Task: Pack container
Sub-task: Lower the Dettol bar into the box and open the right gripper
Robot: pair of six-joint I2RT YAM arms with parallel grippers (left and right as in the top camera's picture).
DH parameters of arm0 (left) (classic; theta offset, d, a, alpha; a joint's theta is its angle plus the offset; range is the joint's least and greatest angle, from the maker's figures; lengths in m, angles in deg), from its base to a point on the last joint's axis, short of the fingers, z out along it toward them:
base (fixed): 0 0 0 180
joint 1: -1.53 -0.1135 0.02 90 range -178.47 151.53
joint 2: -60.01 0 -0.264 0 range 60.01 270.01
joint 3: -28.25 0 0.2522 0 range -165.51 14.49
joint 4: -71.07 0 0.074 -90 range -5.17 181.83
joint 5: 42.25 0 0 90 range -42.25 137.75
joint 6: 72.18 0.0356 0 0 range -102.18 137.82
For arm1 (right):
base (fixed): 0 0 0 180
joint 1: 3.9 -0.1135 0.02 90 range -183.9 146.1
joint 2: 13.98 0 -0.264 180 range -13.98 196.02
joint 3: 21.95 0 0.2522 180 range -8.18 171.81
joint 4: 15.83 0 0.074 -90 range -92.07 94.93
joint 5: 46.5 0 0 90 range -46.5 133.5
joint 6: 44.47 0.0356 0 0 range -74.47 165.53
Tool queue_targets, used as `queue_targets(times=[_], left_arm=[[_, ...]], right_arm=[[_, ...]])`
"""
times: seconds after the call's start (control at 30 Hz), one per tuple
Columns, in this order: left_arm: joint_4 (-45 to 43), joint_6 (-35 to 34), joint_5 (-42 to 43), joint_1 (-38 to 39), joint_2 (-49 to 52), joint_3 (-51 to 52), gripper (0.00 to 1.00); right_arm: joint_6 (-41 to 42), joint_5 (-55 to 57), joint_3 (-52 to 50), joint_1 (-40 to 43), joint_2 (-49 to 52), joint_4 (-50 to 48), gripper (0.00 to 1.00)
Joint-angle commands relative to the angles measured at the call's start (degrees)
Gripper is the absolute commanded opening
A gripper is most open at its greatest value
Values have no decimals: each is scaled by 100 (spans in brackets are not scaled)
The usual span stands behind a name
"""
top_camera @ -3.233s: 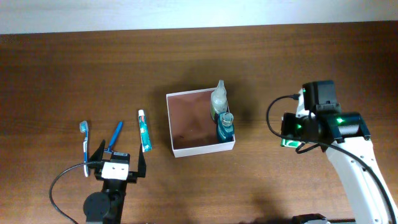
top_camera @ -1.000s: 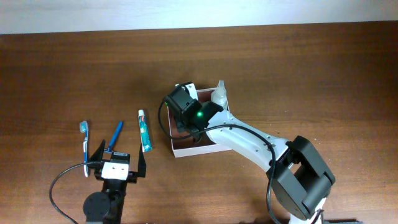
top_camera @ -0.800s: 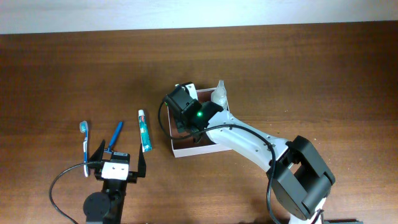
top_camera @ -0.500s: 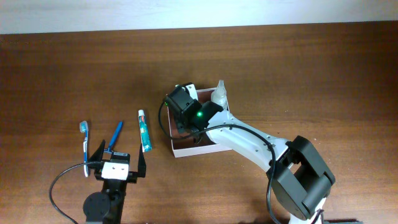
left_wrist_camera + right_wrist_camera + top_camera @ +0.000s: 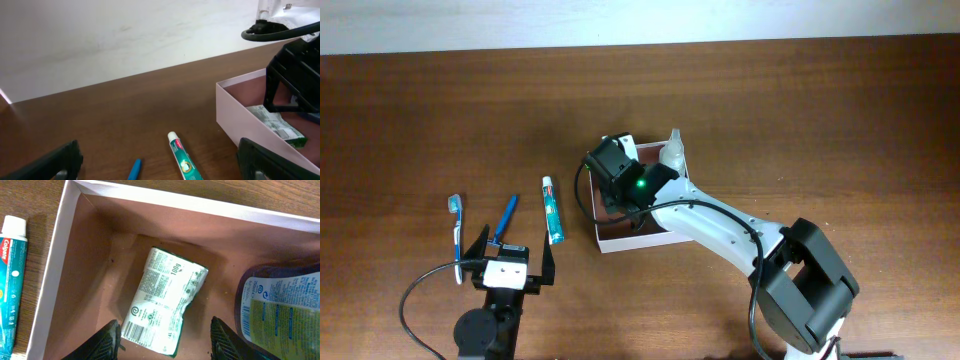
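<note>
The container (image 5: 632, 241) is a white-walled box with a reddish-brown floor (image 5: 115, 255), mid-table. My right gripper (image 5: 617, 208) reaches down into its left half, mostly hidden under its own wrist in the overhead view. In the right wrist view the right gripper (image 5: 167, 345) is open, its fingers (image 5: 107, 342) standing either side of a green-and-white packet (image 5: 167, 300) that lies flat on the floor. A blue bottle (image 5: 285, 310) lies at the container's right. My left gripper (image 5: 512, 250) stands open near the front left, holding nothing.
A toothpaste tube (image 5: 552, 210) lies just left of the container, near its wall (image 5: 245, 130). Farther left lie a blue stick (image 5: 505, 220) and a toothbrush (image 5: 457, 225). A pale clear bottle (image 5: 672, 152) sits at the container's back right corner.
About three seconds ago the right arm stood at the table's right side; it now hangs over the container. Over the last second nothing visibly moves in the overhead view. The left arm is still.
</note>
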Motion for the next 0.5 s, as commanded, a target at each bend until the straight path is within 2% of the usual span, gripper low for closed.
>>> queue_targets(times=[0.0, 0.13, 0.2, 0.27, 0.4, 0.43, 0.47], left_arm=[[4, 90, 63, -35, -17, 33, 99], [4, 90, 63, -35, -17, 33, 99], [4, 90, 63, -35, -17, 33, 99], [4, 90, 63, -35, -17, 33, 99], [4, 90, 63, -35, -17, 33, 99], [4, 90, 63, -35, -17, 33, 99], [4, 90, 63, -35, -17, 33, 99]], right_arm=[[28, -118, 479, 4, -219, 225, 51], [22, -118, 1158, 4, -396, 992, 50], [-103, -118, 1646, 4, -479, 1541, 41], [-142, -90, 2000, 7, -542, 1954, 38], [-120, 17, 2498, 210, -774, 2577, 9], [-120, 13, 2516, 302, -846, 2625, 4], [-120, 13, 2516, 389, -905, 2660, 4]])
